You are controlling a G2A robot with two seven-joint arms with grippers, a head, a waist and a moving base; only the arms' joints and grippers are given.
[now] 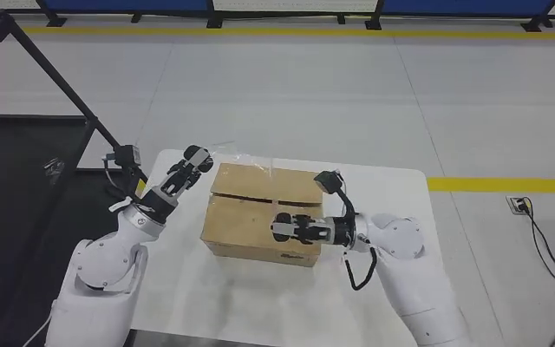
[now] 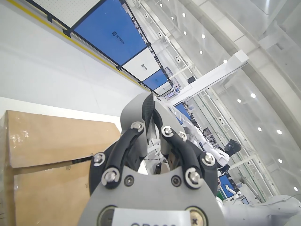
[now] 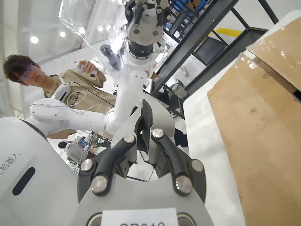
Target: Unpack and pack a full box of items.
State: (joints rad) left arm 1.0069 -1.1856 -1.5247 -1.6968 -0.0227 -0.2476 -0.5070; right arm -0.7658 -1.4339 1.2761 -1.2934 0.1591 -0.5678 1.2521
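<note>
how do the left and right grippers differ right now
The left gripper is raised beside the far left corner of the box; the right gripper lies low over the box top near its front edge. The left gripper pinches a clear plastic film; the right gripper pinches it too. The left gripper points away from the robot, the right gripper sideways toward the left arm. Both are shut.

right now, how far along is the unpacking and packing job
Done: at most some clear plastic film raised beside the cardboard box. In hand: the left claw holds that film up; the right claw pinches it too, over the box. Left: the box looks closed, so opening, unpacking, repacking.
</note>
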